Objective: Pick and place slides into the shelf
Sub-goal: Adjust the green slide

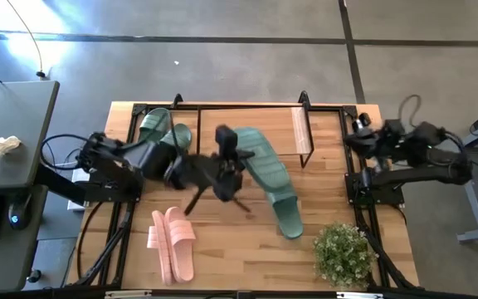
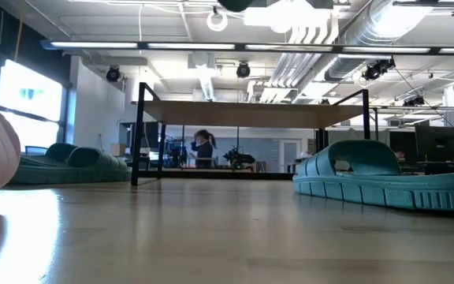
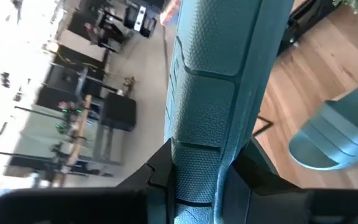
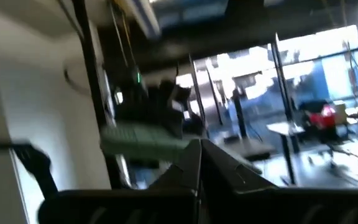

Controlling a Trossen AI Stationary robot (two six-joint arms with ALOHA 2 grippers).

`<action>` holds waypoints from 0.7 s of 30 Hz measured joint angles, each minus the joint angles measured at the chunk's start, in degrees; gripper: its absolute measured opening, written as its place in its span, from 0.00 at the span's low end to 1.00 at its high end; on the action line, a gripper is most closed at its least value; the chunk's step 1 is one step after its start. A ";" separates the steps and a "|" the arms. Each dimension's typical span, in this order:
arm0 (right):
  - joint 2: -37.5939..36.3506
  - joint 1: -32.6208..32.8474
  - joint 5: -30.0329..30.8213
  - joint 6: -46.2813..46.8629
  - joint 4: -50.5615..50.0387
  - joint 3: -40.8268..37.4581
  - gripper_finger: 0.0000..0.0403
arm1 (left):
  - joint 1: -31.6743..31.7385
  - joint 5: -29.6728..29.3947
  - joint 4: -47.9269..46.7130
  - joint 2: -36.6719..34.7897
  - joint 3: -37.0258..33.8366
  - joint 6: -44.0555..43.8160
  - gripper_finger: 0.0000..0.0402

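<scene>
Left side first: one green pair [image 1: 163,131] sat at the back-left corner of the bench [image 1: 247,249], just beside the shelf [image 1: 247,109]. The pink pair [image 1: 171,242] lay near the front-left, untouched. My left claw [image 1: 225,158] was mid-bench, clamped on the sole edge of a green slide [image 3: 210,106], carrying it off the wood. The other green slide [image 1: 282,212] lay flat further right, well clear of the shelf. I judged this as the carry step: slide picked, not yet placed. Next I needed to swing it toward the shelf, level it, and slot it under the plank top without clipping the black frame. The right claw [image 4: 197,163] was moving high above the bench's right side, fingers together, holding nothing. A plant [image 1: 342,253] stood at the front-right.
</scene>
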 joint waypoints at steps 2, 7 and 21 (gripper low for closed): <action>4.54 0.00 0.02 -4.04 -8.33 4.87 0.01 | 2.20 3.02 -4.67 0.00 2.58 -2.31 0.16; 16.83 0.02 0.02 -14.05 -25.01 18.90 0.09 | 8.37 9.46 -14.54 -0.09 6.87 -8.17 0.17; 44.93 0.63 7.51 -25.68 -54.45 52.42 0.42 | 17.63 19.96 -22.57 0.85 7.08 -11.32 0.16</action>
